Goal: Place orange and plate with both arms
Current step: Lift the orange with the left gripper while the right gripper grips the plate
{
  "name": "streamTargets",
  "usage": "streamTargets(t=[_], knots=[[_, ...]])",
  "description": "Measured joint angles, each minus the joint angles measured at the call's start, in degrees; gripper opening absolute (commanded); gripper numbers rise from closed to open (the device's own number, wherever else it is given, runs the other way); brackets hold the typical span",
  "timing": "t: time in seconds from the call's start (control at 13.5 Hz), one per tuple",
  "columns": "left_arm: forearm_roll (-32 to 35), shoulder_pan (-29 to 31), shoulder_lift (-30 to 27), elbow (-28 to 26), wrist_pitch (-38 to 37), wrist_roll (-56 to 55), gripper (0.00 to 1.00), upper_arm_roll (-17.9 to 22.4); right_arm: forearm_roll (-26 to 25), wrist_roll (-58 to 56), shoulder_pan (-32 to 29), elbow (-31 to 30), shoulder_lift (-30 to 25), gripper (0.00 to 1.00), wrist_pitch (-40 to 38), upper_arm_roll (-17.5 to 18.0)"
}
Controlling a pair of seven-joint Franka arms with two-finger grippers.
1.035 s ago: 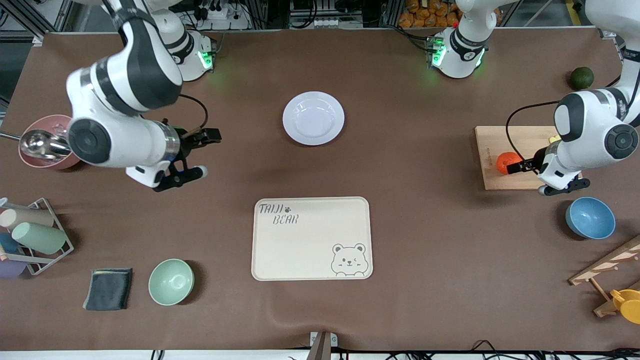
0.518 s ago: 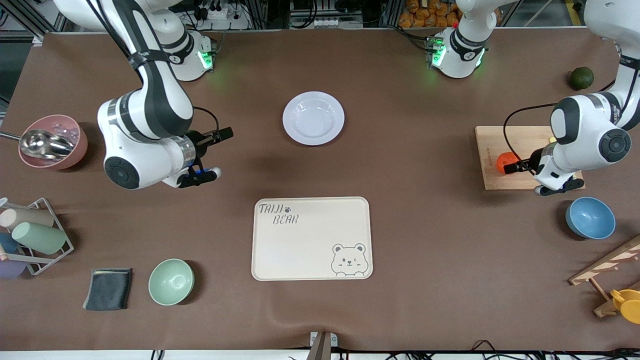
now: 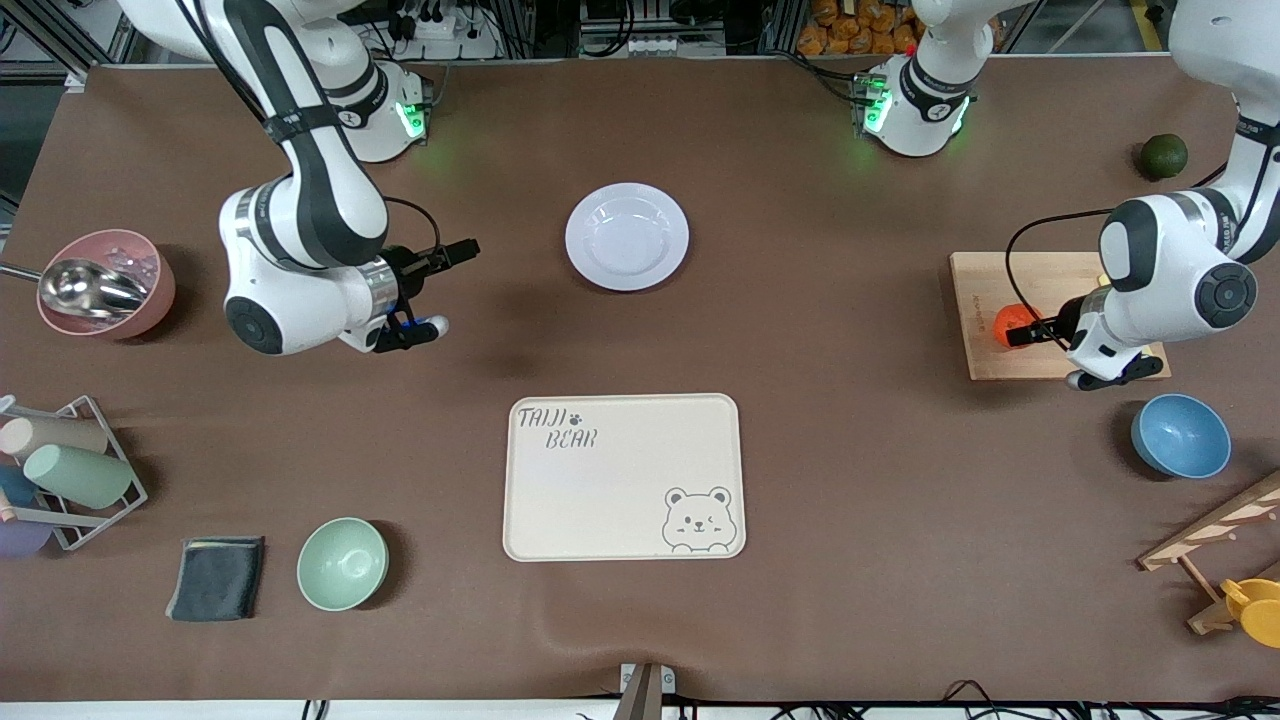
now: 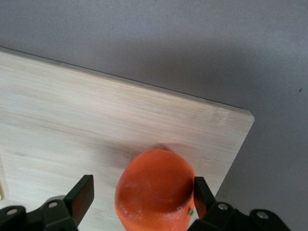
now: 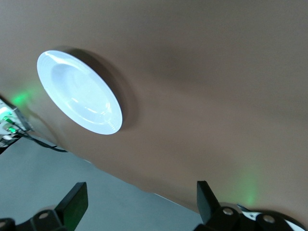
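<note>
- Front view: the plate (image 3: 627, 236) lies flat on the brown tabletop (image 3: 800, 450), midway along it and toward the edge where the arm bases stand.
- Front view: the bear-printed tray (image 3: 623, 477) lies nearer the camera than the plate, well apart from it.
- Front view: the orange (image 3: 1013, 323) sits on the wooden cutting board (image 3: 985, 275), near the board's camera-side corner, toward the left arm's end of the table.
- Front view: the left gripper (image 3: 1045, 355) is at the orange; one finger lies against the fruit, the other shows past it over the board's edge.
- Front view: the right gripper (image 3: 442, 290) hangs over bare tabletop between the pink bowl (image 3: 150, 290) and the plate, fingers spread wide, holding nothing.
- Left wrist view: the orange (image 4: 155, 190) rests on the board (image 4: 96, 120). One finger (image 4: 199, 192) touches the fruit; the other (image 4: 81, 195) stands apart from it, so the jaws are not closed on it.
- Right wrist view: the plate (image 5: 77, 94) lies well apart from the right gripper (image 5: 139, 202), whose jaws stand fully open and empty over the table covering.
</note>
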Motion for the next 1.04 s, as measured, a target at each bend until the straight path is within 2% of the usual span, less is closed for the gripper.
streamTargets(t=[0.07,0.15,0.3,0.37,0.67,1.04], knots=[[0.0,0.0,0.1,0.0,0.0,0.0,0.64,0.0,1.5,-1.5,0.0,-2.3,-0.1,1.00,1.9,0.0],[0.0,0.0,0.3,0.0,0.0,0.0,0.48,-0.1,3.7,-3.1,0.1,-4.9,-0.1,1.00,4.1,0.1],[0.0,0.0,0.2,0.1,0.1,0.0,0.08,-0.3,9.6,-6.6,1.1,-10.1,-0.1,1.00,8.7,0.3],[0.0,0.0,0.2,0.1,0.1,0.0,0.00,-0.3,12.2,-7.4,2.1,-12.0,0.0,1.00,10.8,0.4],[0.0,0.0,0.3,0.4,0.4,0.0,0.00,-1.6,22.9,-7.9,9.0,-15.8,0.2,1.00,17.1,0.7],[0.0,-0.1,0.0,4.8,0.6,0.0,0.00,-7.7,29.1,-8.6,12.0,-17.0,1.2,1.00,19.4,0.8]])
